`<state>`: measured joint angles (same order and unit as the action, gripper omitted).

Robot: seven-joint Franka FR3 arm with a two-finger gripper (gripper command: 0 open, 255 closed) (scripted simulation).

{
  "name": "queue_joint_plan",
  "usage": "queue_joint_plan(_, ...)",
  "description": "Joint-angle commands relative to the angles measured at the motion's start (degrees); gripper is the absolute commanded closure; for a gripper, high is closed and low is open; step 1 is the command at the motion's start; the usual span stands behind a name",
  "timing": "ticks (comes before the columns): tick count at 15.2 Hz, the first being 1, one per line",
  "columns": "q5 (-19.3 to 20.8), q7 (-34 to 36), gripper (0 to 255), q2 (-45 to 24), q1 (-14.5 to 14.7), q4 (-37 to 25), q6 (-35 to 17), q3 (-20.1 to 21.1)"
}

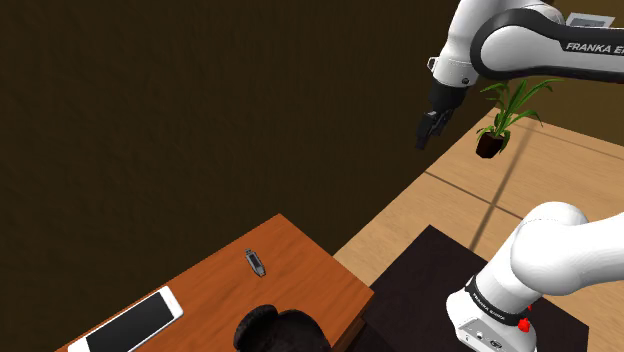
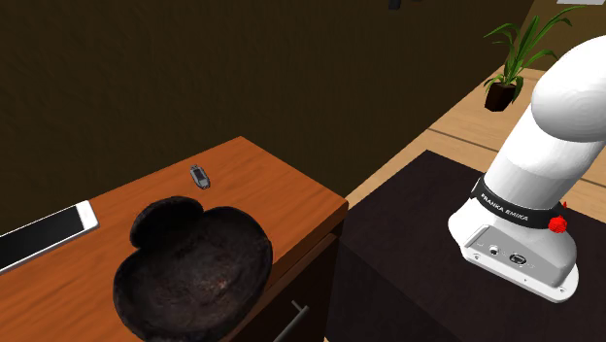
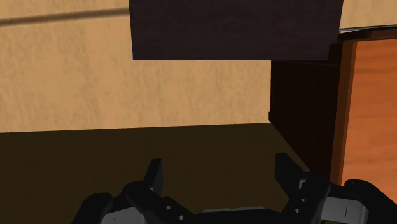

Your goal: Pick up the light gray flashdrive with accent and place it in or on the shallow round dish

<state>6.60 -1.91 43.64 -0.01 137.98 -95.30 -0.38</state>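
Second exterior view: flashdrive [image 2: 199,176] lies on table [image 2: 291,199], apparently clear of dish [image 2: 194,272].

A reddish-brown wooden bench [image 1: 300,265] stands against a dark brown wall [image 1: 150,120]. A smartphone [image 1: 130,325] with a white frame and a black screen lies flat on it, near the end of the bench at the shoulder view's lower left. In the second exterior view a slim metal handle [image 2: 296,321] shows on the bench's front, below the top. Beside the bench runs a light wooden floor [image 1: 440,215], crossed by thin dark lines. Well apart from the bench, a potted plant [image 1: 505,120] with long green leaves stands upright in a dark pot on that floor.
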Motion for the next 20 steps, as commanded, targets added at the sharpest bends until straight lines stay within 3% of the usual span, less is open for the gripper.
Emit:
queue_joint_plan(1,0.00,0.00,0,0.00,0.00,0.00,0.00,0.00)
queue_joint_plan(11,-7.26,13.95,0,-7.92,4.09,3.18,-10.04,10.38)
queue_joint_plan(20,-10.30,26.47,0,-21.26,6.28,-0.31,-19.69,19.73)
